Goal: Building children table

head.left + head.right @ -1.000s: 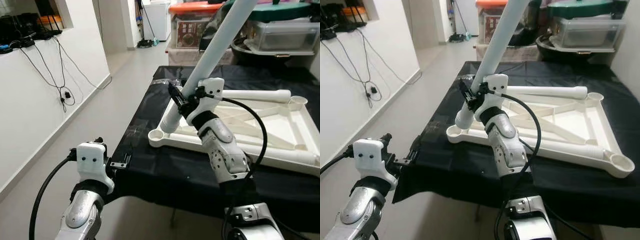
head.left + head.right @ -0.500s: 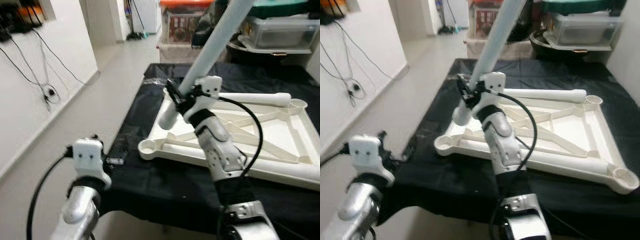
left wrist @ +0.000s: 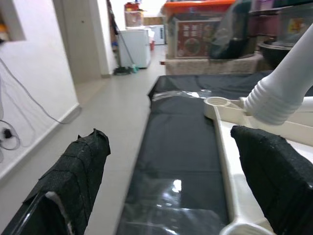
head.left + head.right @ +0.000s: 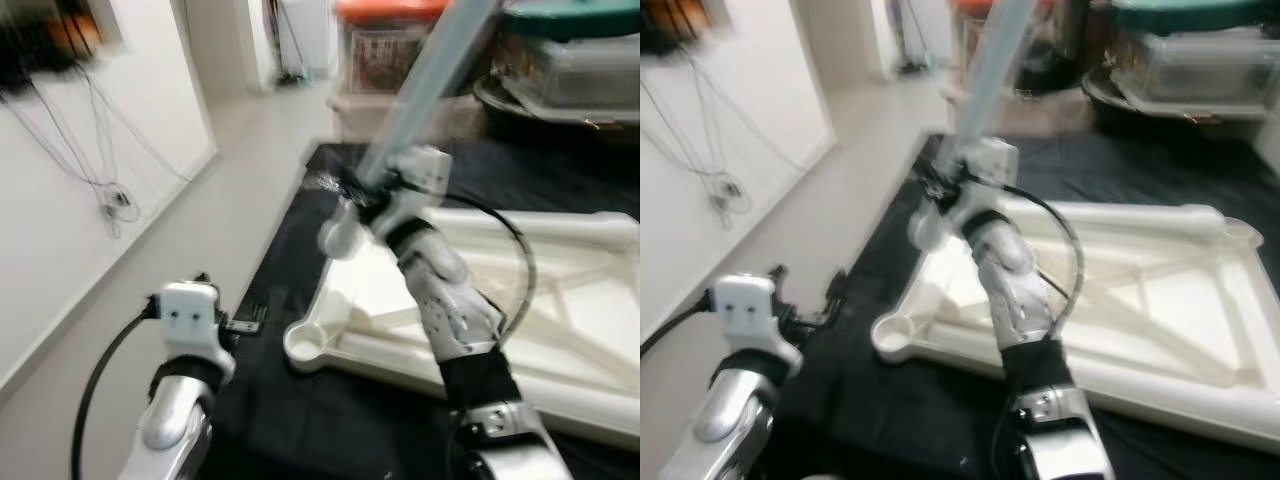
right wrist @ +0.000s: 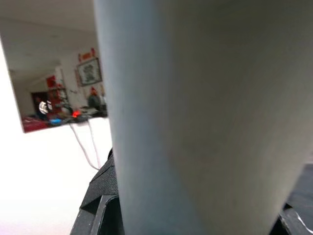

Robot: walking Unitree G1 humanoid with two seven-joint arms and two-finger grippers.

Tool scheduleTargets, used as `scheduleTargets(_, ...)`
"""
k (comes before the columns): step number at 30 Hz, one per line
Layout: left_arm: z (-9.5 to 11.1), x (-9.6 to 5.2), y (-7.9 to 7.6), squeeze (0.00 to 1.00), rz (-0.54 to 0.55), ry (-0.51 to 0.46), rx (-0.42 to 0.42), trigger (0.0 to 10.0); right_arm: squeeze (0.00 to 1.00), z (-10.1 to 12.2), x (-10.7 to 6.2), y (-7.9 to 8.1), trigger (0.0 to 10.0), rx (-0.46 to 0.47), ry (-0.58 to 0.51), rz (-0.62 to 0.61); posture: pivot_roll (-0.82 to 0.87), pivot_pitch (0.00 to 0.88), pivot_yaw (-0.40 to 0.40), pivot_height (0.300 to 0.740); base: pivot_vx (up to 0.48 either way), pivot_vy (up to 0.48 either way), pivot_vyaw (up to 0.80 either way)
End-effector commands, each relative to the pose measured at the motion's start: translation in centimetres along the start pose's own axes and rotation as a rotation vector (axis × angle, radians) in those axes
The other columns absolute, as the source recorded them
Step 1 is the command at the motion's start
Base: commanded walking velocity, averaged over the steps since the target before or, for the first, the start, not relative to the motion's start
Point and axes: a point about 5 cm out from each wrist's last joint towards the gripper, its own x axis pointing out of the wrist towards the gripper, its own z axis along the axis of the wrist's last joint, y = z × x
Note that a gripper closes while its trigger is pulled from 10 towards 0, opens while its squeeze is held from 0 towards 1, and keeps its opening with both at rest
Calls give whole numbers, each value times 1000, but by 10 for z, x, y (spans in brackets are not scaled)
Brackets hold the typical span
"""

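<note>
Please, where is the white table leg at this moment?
The white table leg is held tilted in the right gripper, its lower end above the near-left part of the upside-down white tabletop lying on the black cloth.

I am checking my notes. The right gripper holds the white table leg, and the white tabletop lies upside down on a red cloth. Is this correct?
Not quite: the cloth is black, as the left eye view shows. The right gripper does hold the white table leg, and the white tabletop lies upside down.

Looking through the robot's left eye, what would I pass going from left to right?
White wall with dangling black cables → left pincer → round socket at the white tabletop's corner → right pincer gripping the long white table leg.
</note>
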Motion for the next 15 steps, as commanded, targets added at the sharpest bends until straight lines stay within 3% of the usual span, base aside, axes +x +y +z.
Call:
scheduleTargets(1, -3, -2, 3, 0, 9, 17, 10, 10000, 0, 2, 11, 13, 10000, 50, 9, 107, 9, 26, 9, 740, 0, 0, 0)
scheduleTargets(2, -5, -4, 2, 0, 7, 23, 6, 10000, 0, 1, 18, 14, 10000, 70, 40, 171, 8, 29, 7, 740, 0, 0, 0)
scheduleTargets(4, -5, -4, 2, 0, 7, 23, 6, 10000, 0, 1, 18, 14, 10000, 70, 40, 171, 8, 29, 7, 740, 0, 0, 0)
scheduleTargets(7, -7, -13, 0, 0, 10, 39, -16, 10000, 0, -1, 35, 14, 10000, 60, 131, 303, 22, 46, -10, 740, 0, 0, 0)
scheduleTargets(12, -8, -18, 0, 0, 15, 48, -26, 10000, 0, -1, 41, 16, 10000, 78, 160, 354, 27, 61, -16, 740, 0, 0, 0)
scheduleTargets(15, -12, -44, -8, 0, -50, 99, -85, 10000, 0, 3, 50, 30, 10000, 173, 208, 601, 55, 110, -28, 740, 0, 0, 0)
